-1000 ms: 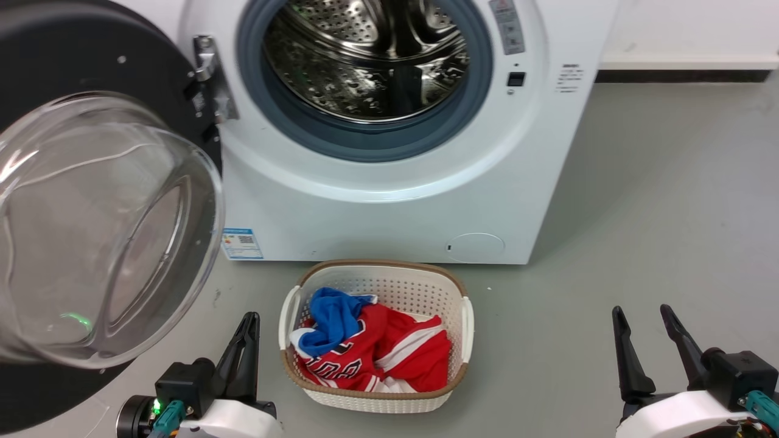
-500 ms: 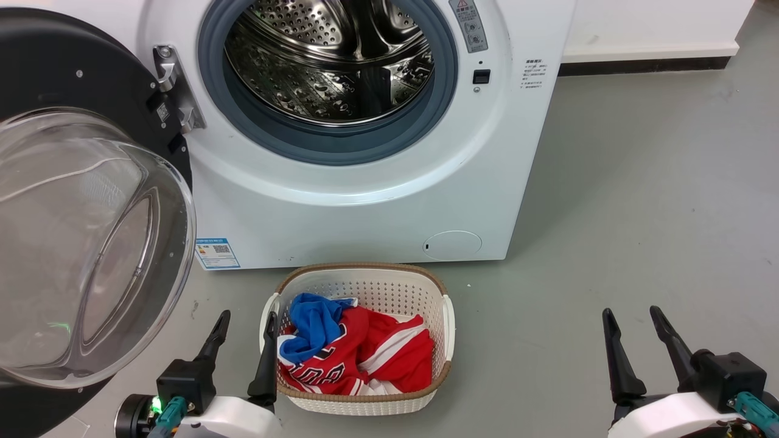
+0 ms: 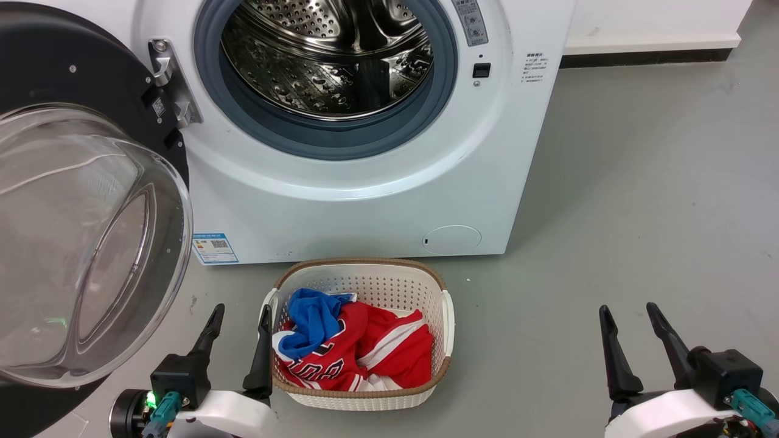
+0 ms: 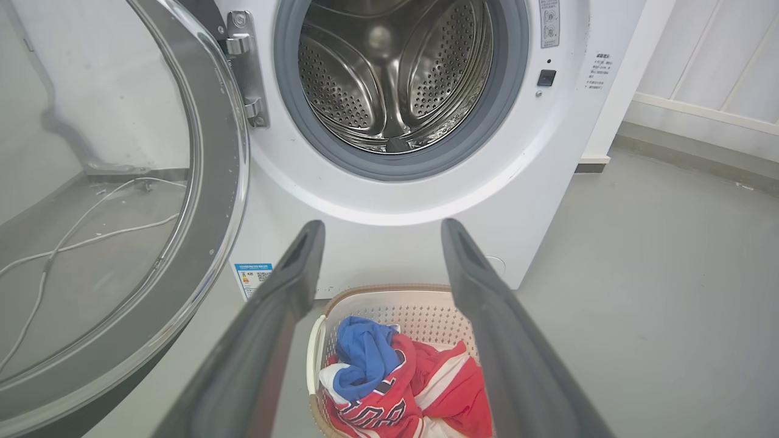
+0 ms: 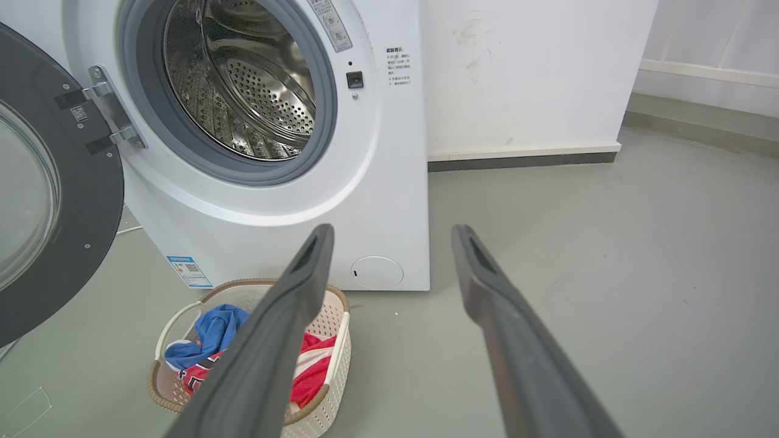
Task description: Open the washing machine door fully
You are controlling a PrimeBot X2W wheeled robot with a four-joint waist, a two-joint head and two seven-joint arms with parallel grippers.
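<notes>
The white washing machine (image 3: 365,207) stands at the top centre, its steel drum (image 3: 328,55) showing inside the grey-blue gasket. The washing machine door (image 3: 91,243) hangs swung out to the left on its hinge (image 3: 167,79), with a black rim and a clear bulging glass bowl. My left gripper (image 3: 240,313) is open low on the left, just right of the door's glass and beside the basket, holding nothing. My right gripper (image 3: 628,310) is open at the lower right over bare floor. The left wrist view shows the door (image 4: 207,182) left of my open gripper (image 4: 383,226).
A white laundry basket (image 3: 359,264) with a brown woven rim sits on the floor before the machine, holding red and blue clothes (image 3: 365,353). Grey floor (image 3: 639,182) spreads to the right. A white wall with a dark skirting (image 5: 523,161) runs behind. Cables (image 4: 91,213) lie behind the door.
The head camera has shifted, so the machine sits further left in view. My left gripper's fingers, close together a second ago, now stand apart. Door and right gripper keep their places.
</notes>
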